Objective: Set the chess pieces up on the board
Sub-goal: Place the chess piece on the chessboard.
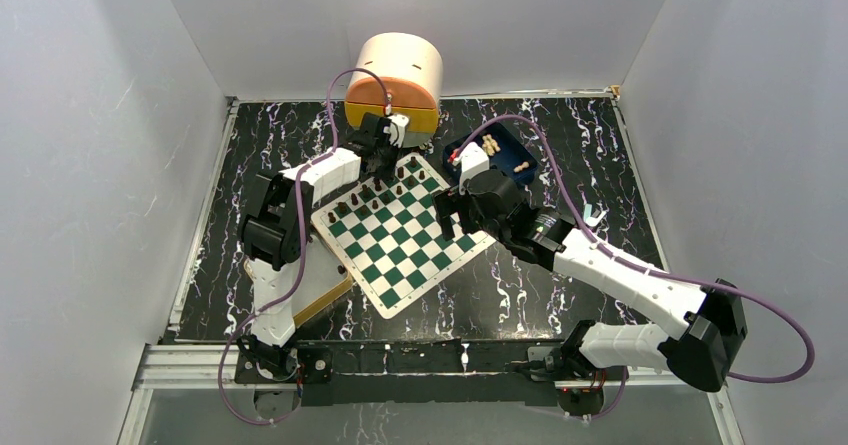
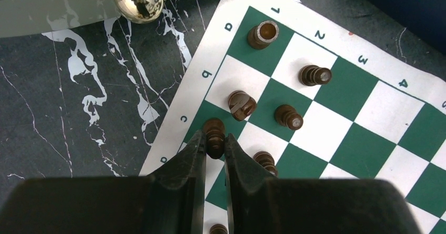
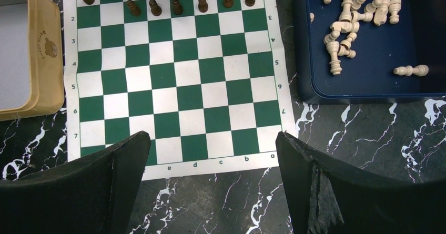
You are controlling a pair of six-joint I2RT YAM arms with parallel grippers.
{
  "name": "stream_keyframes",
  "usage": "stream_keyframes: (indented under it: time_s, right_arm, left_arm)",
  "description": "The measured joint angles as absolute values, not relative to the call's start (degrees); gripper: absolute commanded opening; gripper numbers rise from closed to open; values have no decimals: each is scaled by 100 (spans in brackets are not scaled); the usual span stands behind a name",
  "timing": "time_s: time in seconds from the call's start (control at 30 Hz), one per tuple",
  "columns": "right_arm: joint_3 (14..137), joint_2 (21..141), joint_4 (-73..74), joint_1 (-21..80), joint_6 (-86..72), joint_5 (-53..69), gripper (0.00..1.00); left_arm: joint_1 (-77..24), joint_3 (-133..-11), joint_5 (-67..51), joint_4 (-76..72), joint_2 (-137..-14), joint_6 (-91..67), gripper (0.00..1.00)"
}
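Tabletop (image 1: 520, 300) in black marbling carries everything. Nearest the arm bases, a tan-rimmed tray (image 1: 322, 300) lies partly under the left arm, just beside the board (image 1: 400, 255). The board sits turned on the diagonal, and its nearer rows are bare.

Over the board's right side hangs the right end effector (image 3: 210, 139), jaws spread wide and holding nothing. It looks parked within reach of the blue tray (image 3: 368, 84), where the pale pieces (image 3: 342, 31) lie in a loose heap, none of them on a square yet.

Farther on, the dark pieces (image 3: 177, 5) stand in two rows along the board's far edge. There the left end effector (image 2: 214, 139) is clamped on a slim dark piece (image 2: 214, 128). This piece is upright over the c square of the back row, next to a knight (image 2: 242, 105), with a rook (image 2: 263, 34) in the corner. The grip from above probably serves to set the piece straight down; whether its base touches the square cannot be told.

A pawn (image 2: 264, 160) stands just beside one finger, so releasing could nudge it. Beyond the board's corner, a shiny metal ball (image 2: 138, 0) and a round tan container (image 1: 395, 75) crowd the wrist's far side.
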State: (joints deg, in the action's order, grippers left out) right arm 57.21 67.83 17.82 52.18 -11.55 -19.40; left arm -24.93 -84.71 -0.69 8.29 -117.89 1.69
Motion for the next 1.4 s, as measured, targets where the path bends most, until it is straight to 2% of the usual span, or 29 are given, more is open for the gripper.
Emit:
stream_keyframes:
  time_s: [0.63,0.83,1.13,1.4]
  right_arm:
    - [5723,6834,1780,5214,-1076,-1938,99]
    - [5723,6855,1780,5214,-1070,-1938,99]
    - [5721,6908,1778,5214,-1072,-1935,99]
    - [5721,6958,1767,5214,-1074,-1920,99]
  left_arm:
    - [-2493,-8580,-99,847,-11883,158,4]
    - [-2495,-8589,-21,867,-11883,172,20]
    - [-2497,-8689,25,1033,-11883,110,35]
    - [-2497,-9067,130,1199,-11848,-189,37]
